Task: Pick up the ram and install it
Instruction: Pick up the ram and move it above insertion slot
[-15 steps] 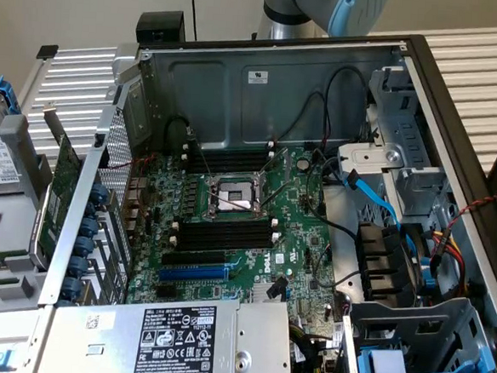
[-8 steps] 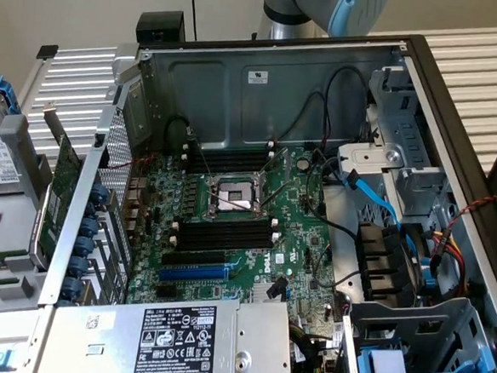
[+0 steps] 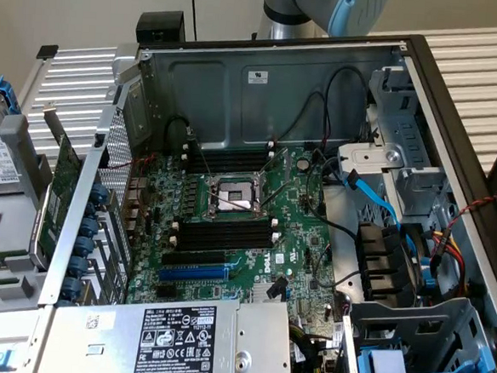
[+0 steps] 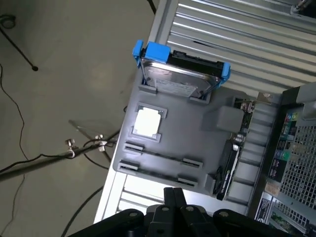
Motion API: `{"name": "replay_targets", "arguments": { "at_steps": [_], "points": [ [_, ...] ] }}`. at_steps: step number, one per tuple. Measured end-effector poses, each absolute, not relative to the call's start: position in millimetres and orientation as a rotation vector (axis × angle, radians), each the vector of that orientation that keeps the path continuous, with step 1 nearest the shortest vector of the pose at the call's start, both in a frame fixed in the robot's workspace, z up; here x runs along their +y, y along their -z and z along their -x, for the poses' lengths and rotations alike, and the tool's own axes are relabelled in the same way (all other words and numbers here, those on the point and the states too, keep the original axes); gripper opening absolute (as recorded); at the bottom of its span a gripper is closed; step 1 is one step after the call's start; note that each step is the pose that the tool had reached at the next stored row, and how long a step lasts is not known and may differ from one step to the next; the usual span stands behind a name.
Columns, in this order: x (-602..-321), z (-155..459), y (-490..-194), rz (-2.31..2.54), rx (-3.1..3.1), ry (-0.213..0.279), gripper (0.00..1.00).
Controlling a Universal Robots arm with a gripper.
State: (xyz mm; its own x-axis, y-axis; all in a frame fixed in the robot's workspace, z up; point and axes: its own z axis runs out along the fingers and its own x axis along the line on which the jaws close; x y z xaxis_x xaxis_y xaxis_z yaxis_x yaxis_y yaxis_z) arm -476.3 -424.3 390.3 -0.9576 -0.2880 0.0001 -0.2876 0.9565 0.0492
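The largest thing is the open grey-metal computer case [image 3: 264, 85], with the green motherboard [image 3: 303, 199] lying inside it. Its perforated side wall stands well off to one side of your fingers [image 4: 168, 195]. Straight beyond the fingertips lies the flat grey plastic parts tray [image 4: 197, 128] — your black gripper [image 4: 173, 190] hovers above the tray's nearer edge. The two fingers are pressed together and nothing is between them.

At the end of the tray far from the fingers sits the silver hard drive [image 4: 180, 79] in a blue plastic bracket. The dark expansion card [image 4: 228, 165] stands on its edge in the tray, on the side of the fingers that faces the case. The ram [image 4: 162, 156], a long narrow stick, seems to stand between the small grey clips just ahead of the fingertips. You see it edge-on, only as a thin dark line, so I cannot tell this for sure. A little beyond it rests the pale square processor chip [image 4: 147, 122].
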Motion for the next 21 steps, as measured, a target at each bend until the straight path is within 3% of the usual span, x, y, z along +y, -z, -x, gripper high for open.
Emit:
{"name": "replay_targets", "arguments": {
  "at_steps": [21],
  "points": [
    [-424.3,476.5,-389.8,-1.033,-2.949,0.072,0.11]
  ]
}}
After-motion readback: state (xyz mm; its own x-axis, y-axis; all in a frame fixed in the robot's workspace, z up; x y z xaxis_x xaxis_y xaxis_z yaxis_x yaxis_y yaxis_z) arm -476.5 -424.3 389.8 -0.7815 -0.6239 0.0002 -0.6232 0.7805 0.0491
